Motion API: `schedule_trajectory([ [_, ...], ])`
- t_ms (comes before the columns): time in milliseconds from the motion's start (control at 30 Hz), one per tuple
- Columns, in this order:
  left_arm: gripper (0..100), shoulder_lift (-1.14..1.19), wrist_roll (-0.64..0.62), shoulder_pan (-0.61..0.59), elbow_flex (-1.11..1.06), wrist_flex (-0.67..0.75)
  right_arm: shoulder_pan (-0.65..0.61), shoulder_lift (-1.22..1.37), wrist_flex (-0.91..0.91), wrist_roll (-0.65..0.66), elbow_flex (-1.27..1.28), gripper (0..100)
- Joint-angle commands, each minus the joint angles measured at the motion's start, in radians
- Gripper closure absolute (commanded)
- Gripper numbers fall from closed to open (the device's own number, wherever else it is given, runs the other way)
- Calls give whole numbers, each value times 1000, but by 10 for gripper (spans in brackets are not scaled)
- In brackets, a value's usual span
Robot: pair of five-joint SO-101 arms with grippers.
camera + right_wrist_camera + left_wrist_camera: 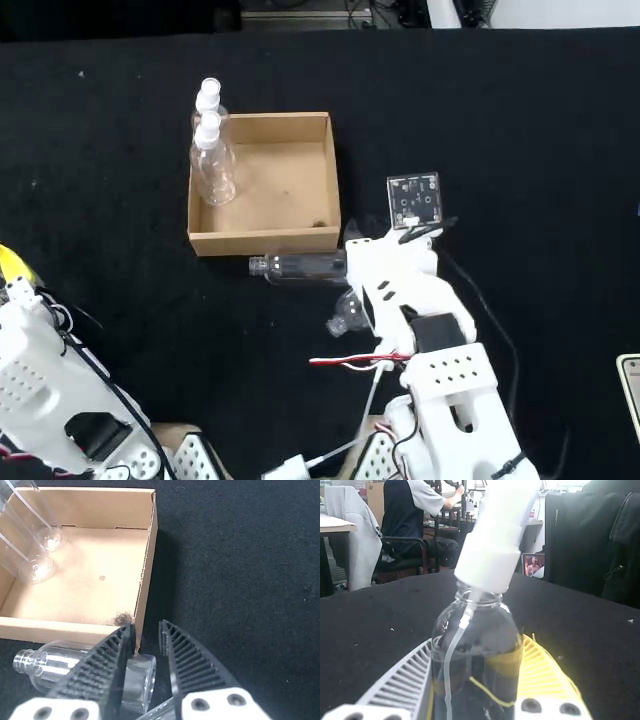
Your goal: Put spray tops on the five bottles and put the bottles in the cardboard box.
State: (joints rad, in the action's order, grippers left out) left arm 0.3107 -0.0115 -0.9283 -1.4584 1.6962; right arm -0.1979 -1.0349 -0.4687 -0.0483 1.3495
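The cardboard box (264, 240) stands mid-table with two clear bottles (214, 160) upright in its left side, white spray tops on. A bare bottle (296, 266) lies just outside the box's front wall, also seen as bottle (55, 662). Another bare bottle (345, 314) lies partly under the right arm (400, 290). My right gripper (146, 629) is narrowly open, its black fingers above the lying bottle's base, beside the box corner. My left gripper (477, 647) is shut on a clear bottle (475, 650); a white spray top (495, 545) sits tilted on its neck.
The small black square board (414, 199) right of the box is my right wrist camera's, mounted on the gripper. The left arm (40, 380) sits at the near left corner. Black cloth covers the table (520, 130), with open room on the right and far left. A pale object (630, 380) touches the right edge.
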Motion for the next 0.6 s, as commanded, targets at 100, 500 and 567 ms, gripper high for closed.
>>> schedule_trajectory([
  [100, 970, -2, -3, 1, 44, 28, 20, -8, 29, 6, -5, 942],
  [500, 970, 124, -2, -5, 131, 32, 20, -8, 29, 6, -5, 942],
  [567, 970, 138, -2, -7, 131, 32, 20, -8, 29, 6, -5, 942],
])
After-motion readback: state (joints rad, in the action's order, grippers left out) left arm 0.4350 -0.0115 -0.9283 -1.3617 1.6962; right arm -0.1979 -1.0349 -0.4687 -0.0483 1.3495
